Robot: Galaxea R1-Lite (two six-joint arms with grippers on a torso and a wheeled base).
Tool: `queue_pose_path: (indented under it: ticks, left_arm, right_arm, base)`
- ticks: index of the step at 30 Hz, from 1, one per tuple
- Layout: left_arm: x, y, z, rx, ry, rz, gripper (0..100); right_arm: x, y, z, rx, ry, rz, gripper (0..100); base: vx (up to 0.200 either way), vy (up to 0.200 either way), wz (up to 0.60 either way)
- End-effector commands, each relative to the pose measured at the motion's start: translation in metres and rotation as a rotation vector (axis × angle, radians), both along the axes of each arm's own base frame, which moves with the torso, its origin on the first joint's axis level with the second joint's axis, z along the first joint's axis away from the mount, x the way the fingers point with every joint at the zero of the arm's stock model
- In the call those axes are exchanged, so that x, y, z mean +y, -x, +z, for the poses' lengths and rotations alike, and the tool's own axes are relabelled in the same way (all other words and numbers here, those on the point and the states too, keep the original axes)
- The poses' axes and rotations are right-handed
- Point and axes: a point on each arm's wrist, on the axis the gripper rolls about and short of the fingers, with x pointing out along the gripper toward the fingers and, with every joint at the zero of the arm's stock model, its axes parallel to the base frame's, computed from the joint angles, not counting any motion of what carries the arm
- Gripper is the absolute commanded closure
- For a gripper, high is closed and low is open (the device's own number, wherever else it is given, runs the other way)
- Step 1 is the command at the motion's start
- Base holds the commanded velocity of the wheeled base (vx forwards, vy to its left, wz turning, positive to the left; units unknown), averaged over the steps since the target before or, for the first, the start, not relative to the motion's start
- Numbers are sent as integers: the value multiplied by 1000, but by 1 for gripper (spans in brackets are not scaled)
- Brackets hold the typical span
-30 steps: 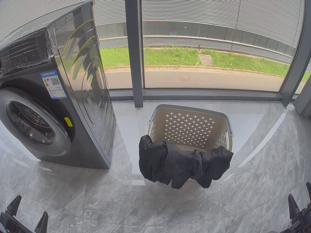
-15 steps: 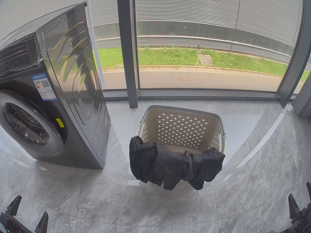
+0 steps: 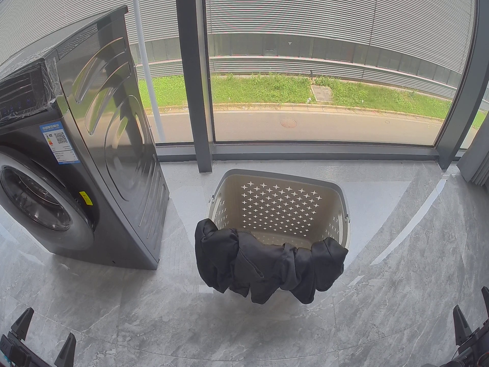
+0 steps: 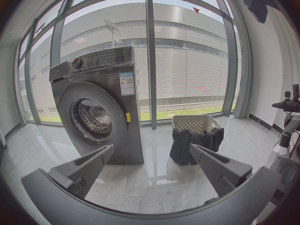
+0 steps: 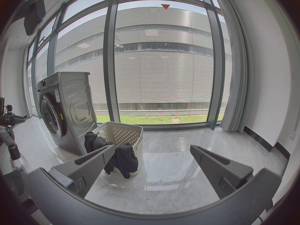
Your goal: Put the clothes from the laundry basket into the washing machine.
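Observation:
A cream laundry basket (image 3: 285, 205) stands on the floor ahead, with a black garment (image 3: 267, 266) draped over its near rim. The basket (image 4: 195, 124) and garment (image 4: 193, 142) also show in the left wrist view, and again, basket (image 5: 120, 133) and garment (image 5: 120, 157), in the right wrist view. To the left stands the dark grey washing machine (image 3: 76, 138), its round door (image 4: 92, 116) facing left of me. My left gripper (image 3: 43, 335) is open low at the left, far from the basket. My right gripper (image 3: 471, 314) is open low at the right, holding nothing.
Floor-to-ceiling windows (image 3: 326, 62) with a dark pillar (image 3: 193, 72) close off the far side behind the basket. Grey marble floor (image 3: 204, 322) lies bare between me and the basket. A curtain (image 3: 476, 159) hangs at the far right.
The whole head view has shifted: the washing machine and basket sit further left in the picture, so the camera moved. Both grippers have moved along with it.

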Motion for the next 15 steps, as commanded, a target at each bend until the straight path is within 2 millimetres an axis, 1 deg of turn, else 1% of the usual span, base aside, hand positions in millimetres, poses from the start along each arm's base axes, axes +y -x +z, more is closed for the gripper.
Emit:
queue_pose_path:
  ticks: [1,6,15]
  left_arm:
    - [0,0,-5,1,0,0,0]
    - [0,0,-5,1,0,0,0]
    - [0,0,-5,1,3,-1,0]
  right_arm:
    - [0,0,-5,1,0,0,0]
    - [0,0,-5,1,0,0,0]
    - [0,0,-5,1,0,0,0]
  base:
    - [200,0,0]
    - [200,0,0]
    - [0,0,0]
